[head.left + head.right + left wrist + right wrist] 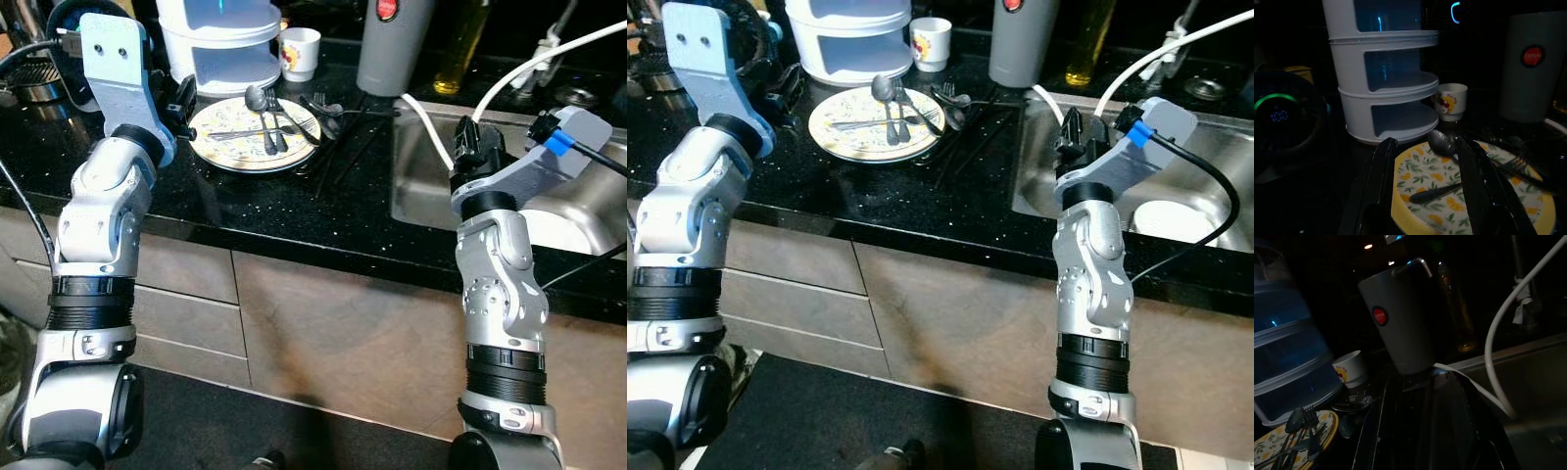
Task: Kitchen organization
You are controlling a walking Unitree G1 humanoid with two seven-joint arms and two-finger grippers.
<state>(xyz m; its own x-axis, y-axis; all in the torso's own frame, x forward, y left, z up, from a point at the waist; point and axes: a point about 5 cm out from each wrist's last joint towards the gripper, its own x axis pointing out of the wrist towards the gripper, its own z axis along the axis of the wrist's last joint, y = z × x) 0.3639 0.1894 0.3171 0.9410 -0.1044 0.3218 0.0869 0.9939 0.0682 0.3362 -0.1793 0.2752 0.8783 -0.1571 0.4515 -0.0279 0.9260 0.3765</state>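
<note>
A yellow-rimmed plate with a leaf and orange pattern lies on the black counter. A spoon, a fork and a dark knife rest on it. More dark cutlery lies loose on the counter to the plate's right. My left gripper hovers at the plate's left edge and is open, its fingers spread in front of the rim. Over the left edge of the steel sink my right gripper is open and holds nothing.
A white tiered steamer and a small printed cup stand behind the plate. A grey jug, an oil bottle and a white hose sit by the sink. A white dish lies in the basin.
</note>
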